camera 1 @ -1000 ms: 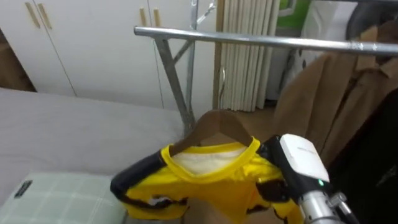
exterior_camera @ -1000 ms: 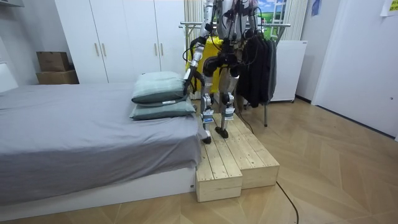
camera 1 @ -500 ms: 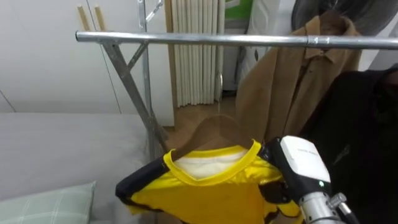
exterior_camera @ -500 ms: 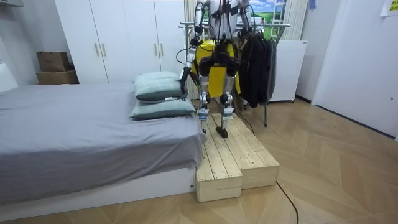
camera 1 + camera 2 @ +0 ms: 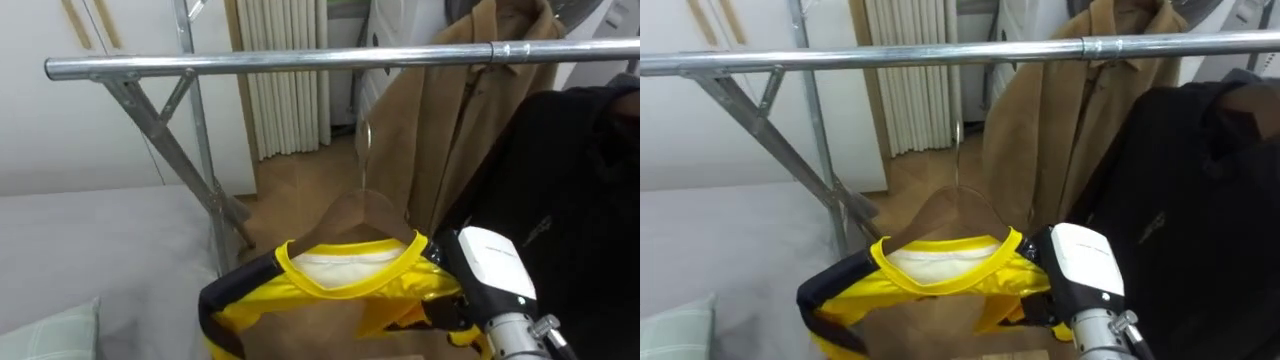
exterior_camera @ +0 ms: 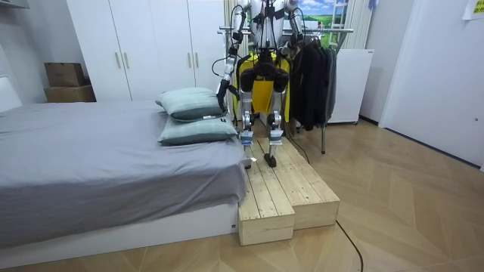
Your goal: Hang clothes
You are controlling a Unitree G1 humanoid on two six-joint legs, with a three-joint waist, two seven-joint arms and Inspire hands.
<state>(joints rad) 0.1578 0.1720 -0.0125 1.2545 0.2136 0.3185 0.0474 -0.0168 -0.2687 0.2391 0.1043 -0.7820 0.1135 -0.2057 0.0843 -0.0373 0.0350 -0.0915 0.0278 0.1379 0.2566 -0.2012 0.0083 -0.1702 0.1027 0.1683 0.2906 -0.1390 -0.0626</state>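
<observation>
— Which step was in hand?

— The carry to the rail, it was judged. The shirt (image 5: 340, 295) was held up on its hanger (image 5: 365, 212) below the rail (image 5: 280, 64). The hook (image 5: 364, 150) was free and not yet over the bar.

— By what was it held?

— By the right hand (image 5: 488, 272), set at the shirt's 3 o'clock end. Dark fingers were seen clenched on the cloth at that shoulder. The left hand (image 6: 221, 89) was seen in the room view, just beside the pillows (image 6: 189, 106). Whether it was released or clenched could not be told.

— Where was the robot placed?

— On the platform (image 6: 291, 193), facing the rack, with the bed at 9 o'clock of it in the room view.

— Was room left on the rail?

— A bare stretch was seen from 12 round to 10 o'clock of the hook. A coat (image 5: 450, 120) hung at 2 o'clock, with black clothes (image 5: 570, 190) at 3 o'clock.

— What was called for next?

— A lift towards 12 o'clock until the hook stood above the bar. The hanger would then need to be carried forward and lowered, so that the hook was seated on the bare stretch, clear of the coat. Only then could the grasp be loosened.
</observation>
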